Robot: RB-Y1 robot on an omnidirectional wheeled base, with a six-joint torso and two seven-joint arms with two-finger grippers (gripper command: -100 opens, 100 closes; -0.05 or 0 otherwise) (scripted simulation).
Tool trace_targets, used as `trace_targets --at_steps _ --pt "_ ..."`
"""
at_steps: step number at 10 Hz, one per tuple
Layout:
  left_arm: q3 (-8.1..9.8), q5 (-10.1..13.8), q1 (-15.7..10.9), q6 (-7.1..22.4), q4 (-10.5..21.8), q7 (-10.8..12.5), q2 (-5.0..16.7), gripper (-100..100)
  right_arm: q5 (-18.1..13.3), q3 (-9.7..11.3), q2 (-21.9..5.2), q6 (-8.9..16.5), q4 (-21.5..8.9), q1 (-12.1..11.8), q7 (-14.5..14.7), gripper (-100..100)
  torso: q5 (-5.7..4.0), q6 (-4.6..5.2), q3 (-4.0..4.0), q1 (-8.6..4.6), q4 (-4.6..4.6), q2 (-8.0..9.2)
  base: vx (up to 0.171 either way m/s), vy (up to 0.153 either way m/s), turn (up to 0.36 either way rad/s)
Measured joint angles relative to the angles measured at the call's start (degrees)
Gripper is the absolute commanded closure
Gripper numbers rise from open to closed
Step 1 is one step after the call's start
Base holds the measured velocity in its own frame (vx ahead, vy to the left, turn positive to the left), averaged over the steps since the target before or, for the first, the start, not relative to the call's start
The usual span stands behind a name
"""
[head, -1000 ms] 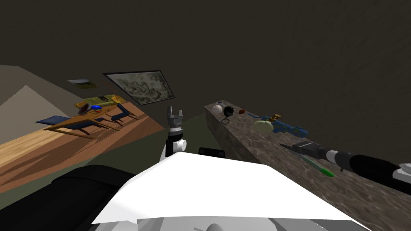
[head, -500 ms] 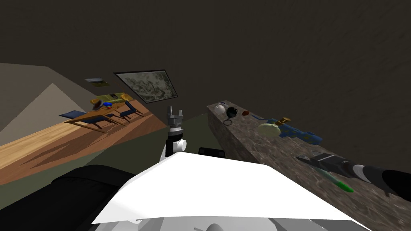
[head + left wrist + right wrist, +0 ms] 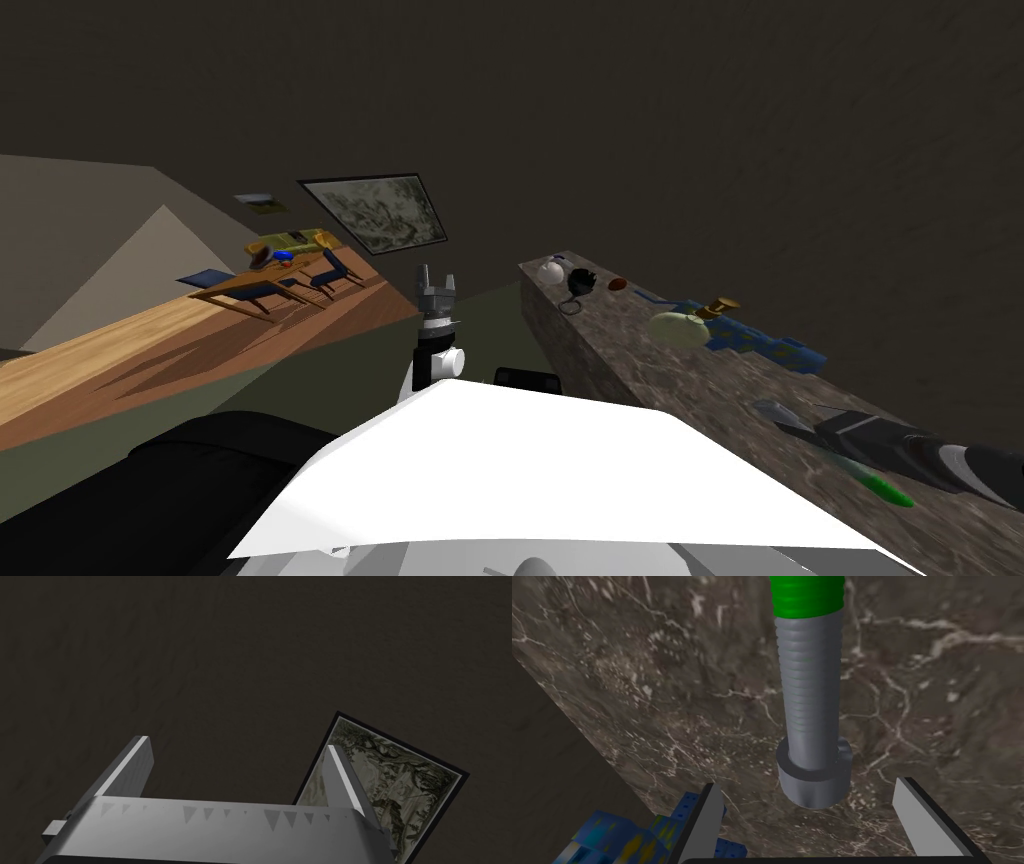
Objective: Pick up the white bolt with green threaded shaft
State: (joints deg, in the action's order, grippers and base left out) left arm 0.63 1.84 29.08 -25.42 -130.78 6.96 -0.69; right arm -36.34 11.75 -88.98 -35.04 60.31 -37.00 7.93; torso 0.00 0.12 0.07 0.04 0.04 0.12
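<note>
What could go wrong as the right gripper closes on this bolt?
The bolt lies on the marble counter with only its head near the fingertips of the open right gripper; closing now might pinch just the head and let it slip. Its round shaft could roll if nudged. The blue blocky thing beside one finger could get bumped.

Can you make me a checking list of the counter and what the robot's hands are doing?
Surface: dark marbled counter; the bolt lies flat on it.
Job's things: bolt, grey head and shaft, green end, not gripped.
Clutter: blue blocks, pale round bottle, black thing, white ball and small brown thing, further along.
Hands: right hand open, fingertips beside the bolt's head; left hand open, raised away from the counter.
Cables: nothing seen.
Surroundings: wall picture, wood floor, table with chairs.
</note>
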Motion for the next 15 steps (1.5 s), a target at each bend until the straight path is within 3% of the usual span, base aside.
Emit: trace_targets --at_steps 1,2,5,7,8,9,15 --pt "0.0 0.0 0.0 0.0 0.0 0.0 0.0 0 -0.9 1.8 -0.2 -0.5 -1.5 0.8 0.0 -100 0.0 -0.02 0.0 -0.01 0.0 0.0 0.006 -0.012 0.106" --pt "0.0 0.0 0.0 0.0 0.0 0.0 0.0 0 -0.9 2.8 -1.5 0.2 -0.7 -1.1 -0.6 -100 0.01 -0.02 -0.01 -0.01 0.0 -0.01 0.004 -0.013 0.025" --pt "0.0 0.0 0.0 0.0 0.0 0.0 0.0 0 -2.0 5.0 -1.3 -1.0 -3.7 0.1 -0.2 -100 0.0 -0.01 0.01 0.01 0.0 0.02 0.001 -0.004 0.028" --pt "0.0 0.0 0.0 0.0 0.0 0.0 0.0 0 -2.4 6.6 -1.8 -0.7 -4.1 -1.2 -0.2 -100 0.0 0.01 0.01 0.0 0.01 0.02 0.001 -0.004 0.014" --pt "0.0 0.0 0.0 0.0 0.0 0.0 0.0 0 -2.4 6.7 -1.8 -0.8 -4.2 -1.2 -0.2 0 0.0 0.0 0.01 0.01 0.01 0.02 0.0 0.0 0.0" --pt "0.0 0.0 0.0 0.0 0.0 0.0 0.0 0 -2.4 6.7 -1.8 -0.8 -4.2 -1.2 -0.2 -100 0.0 0.0 0.01 0.02 0.01 0.02 -0.035 0.004 0.132" --pt "0.0 0.0 0.0 0.0 0.0 0.0 0.0 0 -8.9 6.7 3.3 -5.6 -14.4 7.1 -0.7 -100 0.0 -0.02 0.12 0.02 0.05 0.2 -0.06 0.006 0.098"
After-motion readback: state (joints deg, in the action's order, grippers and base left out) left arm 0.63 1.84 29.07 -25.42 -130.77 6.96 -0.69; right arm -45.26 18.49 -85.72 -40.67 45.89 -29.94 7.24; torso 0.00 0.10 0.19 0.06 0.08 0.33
